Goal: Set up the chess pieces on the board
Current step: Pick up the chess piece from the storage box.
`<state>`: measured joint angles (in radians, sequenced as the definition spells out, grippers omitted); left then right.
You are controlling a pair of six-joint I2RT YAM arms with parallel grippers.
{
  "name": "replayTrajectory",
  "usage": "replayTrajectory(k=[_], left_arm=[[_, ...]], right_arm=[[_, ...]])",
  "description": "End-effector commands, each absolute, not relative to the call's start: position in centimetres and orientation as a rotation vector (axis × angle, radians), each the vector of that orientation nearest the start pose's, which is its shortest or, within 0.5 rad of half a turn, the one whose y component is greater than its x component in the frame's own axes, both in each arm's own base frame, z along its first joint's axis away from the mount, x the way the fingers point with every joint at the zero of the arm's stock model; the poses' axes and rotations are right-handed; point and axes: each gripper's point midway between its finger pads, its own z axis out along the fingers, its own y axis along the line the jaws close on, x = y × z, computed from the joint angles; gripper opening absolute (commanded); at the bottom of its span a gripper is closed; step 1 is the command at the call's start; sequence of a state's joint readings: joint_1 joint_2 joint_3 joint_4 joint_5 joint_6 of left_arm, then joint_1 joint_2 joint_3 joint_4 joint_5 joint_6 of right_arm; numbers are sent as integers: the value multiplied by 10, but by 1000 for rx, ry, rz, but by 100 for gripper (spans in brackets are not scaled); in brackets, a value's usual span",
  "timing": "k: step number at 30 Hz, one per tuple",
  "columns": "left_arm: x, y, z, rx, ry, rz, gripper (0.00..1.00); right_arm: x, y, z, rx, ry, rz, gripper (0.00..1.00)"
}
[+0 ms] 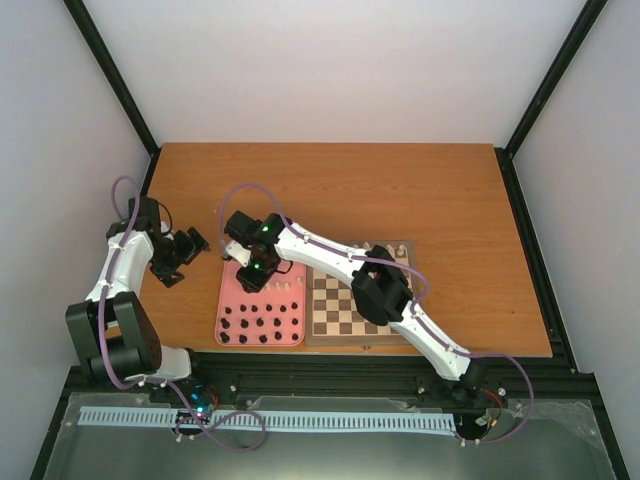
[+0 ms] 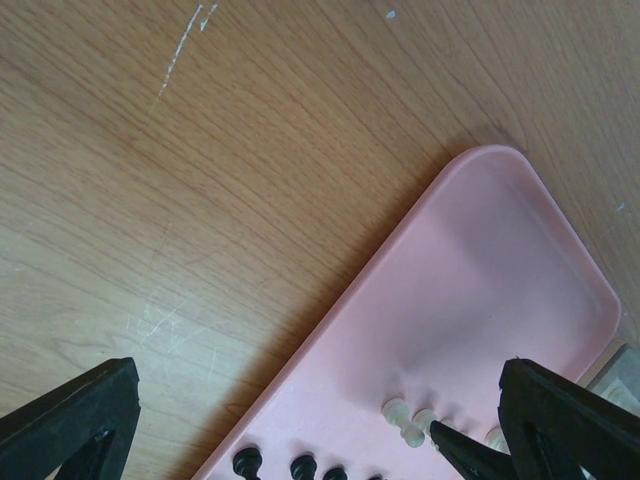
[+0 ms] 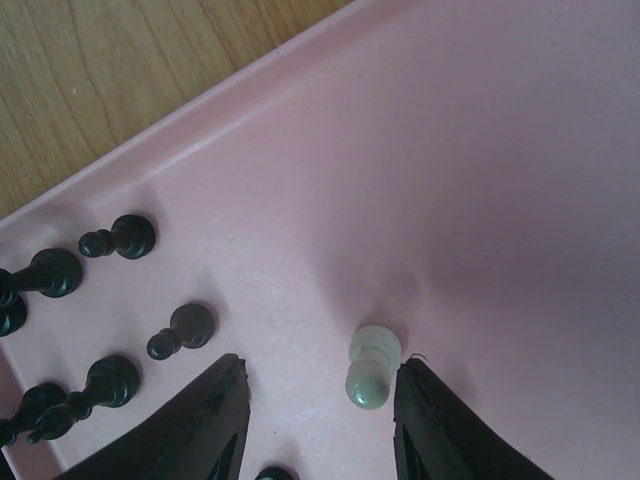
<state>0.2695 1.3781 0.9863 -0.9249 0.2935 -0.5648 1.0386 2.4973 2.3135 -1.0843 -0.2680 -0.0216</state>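
Two arms work one wooden table [image 1: 440, 200].

- Board [image 1: 335, 305]: at the near edge, right of centre, partly under the right arm. A few cream chess pieces [image 1: 392, 247] stand along its far side. I judge the set-up barely begun.
- Pink tray [image 1: 232, 295]: just beside the board's left edge, serving as stock. Black figures [image 3: 180, 330] stand in loose rows at its near end, and the remaining cream ones sit further in.
- Left gripper [image 2: 315, 400]: jaws spread as wide as they go, holding nothing. It is parked over bare wood at the tray's outer corner, presumably to stay out of the other arm's reach.
- Right gripper [image 3: 318, 380]: pointed down into the tray, jaws part-spread and astride a single cream pawn [image 3: 372, 368]. One finger is at the pawn's side and the other is apart from it, so there is no pinch yet.
- The pawn stands upright on the tray floor, well apart from the black figures. That probably explains choosing it, since the fingers can straddle it without nudging a neighbour.
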Motion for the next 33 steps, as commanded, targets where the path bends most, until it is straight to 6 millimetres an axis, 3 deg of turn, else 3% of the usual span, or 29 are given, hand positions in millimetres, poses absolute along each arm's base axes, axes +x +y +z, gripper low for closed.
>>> replayTrajectory(k=[1,6,20,33], left_arm=[[292,27,112,-1111,2635,-503,100],[293,27,113,-1108,2629,-511,100],[292,26,111,-1109,2629,-515,100],[293,26,110,-1103,2630,-520,100]], right_arm=[[238,498,45,-1564,2542,536,41],[240,495,42,-1556,2550,501,33],[237,489,33,-1564,2582,473,32],[239,490,34,-1559,2573,469,16]])
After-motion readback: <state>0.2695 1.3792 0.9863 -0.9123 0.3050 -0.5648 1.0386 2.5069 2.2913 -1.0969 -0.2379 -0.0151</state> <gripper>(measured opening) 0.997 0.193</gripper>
